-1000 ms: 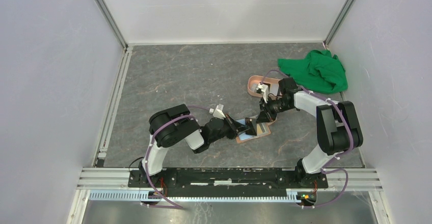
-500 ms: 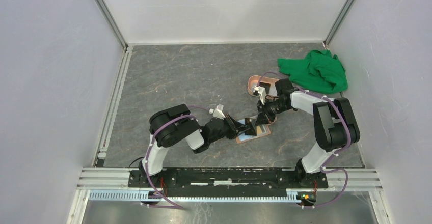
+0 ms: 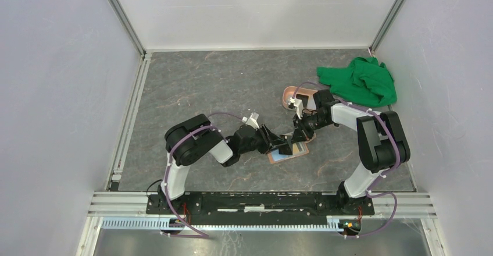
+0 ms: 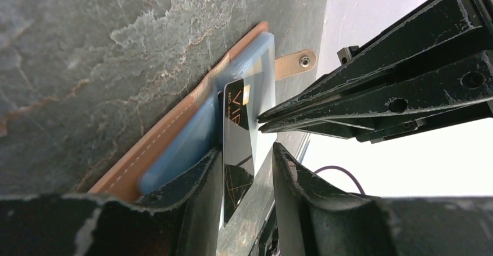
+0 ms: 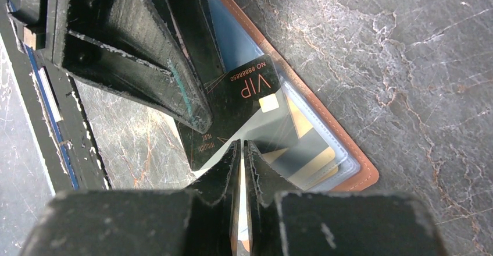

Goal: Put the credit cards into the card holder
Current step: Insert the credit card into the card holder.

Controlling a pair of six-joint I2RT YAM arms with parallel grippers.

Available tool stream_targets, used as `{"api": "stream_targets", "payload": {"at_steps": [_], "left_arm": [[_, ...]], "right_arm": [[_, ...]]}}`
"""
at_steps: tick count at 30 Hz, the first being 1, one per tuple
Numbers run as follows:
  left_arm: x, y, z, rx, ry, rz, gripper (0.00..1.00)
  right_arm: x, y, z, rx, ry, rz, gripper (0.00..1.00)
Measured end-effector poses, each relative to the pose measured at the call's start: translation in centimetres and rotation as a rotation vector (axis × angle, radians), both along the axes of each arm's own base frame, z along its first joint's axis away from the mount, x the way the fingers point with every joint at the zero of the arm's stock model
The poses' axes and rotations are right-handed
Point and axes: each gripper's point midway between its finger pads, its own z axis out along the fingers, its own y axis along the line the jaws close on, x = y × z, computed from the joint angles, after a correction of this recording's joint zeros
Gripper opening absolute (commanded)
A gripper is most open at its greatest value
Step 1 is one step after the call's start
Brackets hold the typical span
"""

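Note:
The tan card holder [image 3: 297,152] lies open on the table between both arms, and also shows in the left wrist view [image 4: 157,134] and the right wrist view [image 5: 349,157]. A light blue card [image 4: 186,145] and an orange-yellow card [image 5: 317,166] sit in its clear pockets. A black VIP card [image 4: 238,139] is partly in a pocket [image 5: 232,99]. My left gripper [image 4: 247,151] is narrowly open around the black card, which leans on one finger. My right gripper [image 5: 241,144] is shut, its tips pinching the clear pocket edge by the card.
A pink oval tray [image 3: 289,98] stands just beyond the right wrist. A crumpled green cloth [image 3: 363,81] lies at the back right. The two grippers [image 3: 292,141] meet tip to tip over the card holder. Walls close the table on three sides.
The left arm has shifted slightly left and to the back. The right wrist has shifted a little left. The card holder has stayed in place.

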Motion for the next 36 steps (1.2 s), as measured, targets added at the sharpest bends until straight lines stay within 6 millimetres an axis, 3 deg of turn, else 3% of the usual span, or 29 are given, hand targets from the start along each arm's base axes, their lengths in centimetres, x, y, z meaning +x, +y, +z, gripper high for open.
{"api": "stream_targets", "payload": {"at_steps": [12, 20, 26, 36], "left_arm": [[1.5, 0.9, -0.2, 0.065, -0.001, -0.103, 0.33], [1.4, 0.8, -0.9, 0.099, 0.020, -0.147, 0.03], [1.5, 0.9, -0.6, 0.078, -0.001, -0.136, 0.02], [0.3, 1.3, -0.5, 0.029, 0.000, -0.063, 0.02]], "right_arm": [[0.0, 0.1, 0.0, 0.000, 0.003, 0.002, 0.11], [0.1, 0.1, 0.0, 0.000, 0.003, 0.002, 0.12], [-0.2, 0.3, 0.2, 0.014, 0.013, 0.009, 0.26], [0.0, 0.4, 1.5, 0.066, -0.028, 0.026, 0.29]]}}
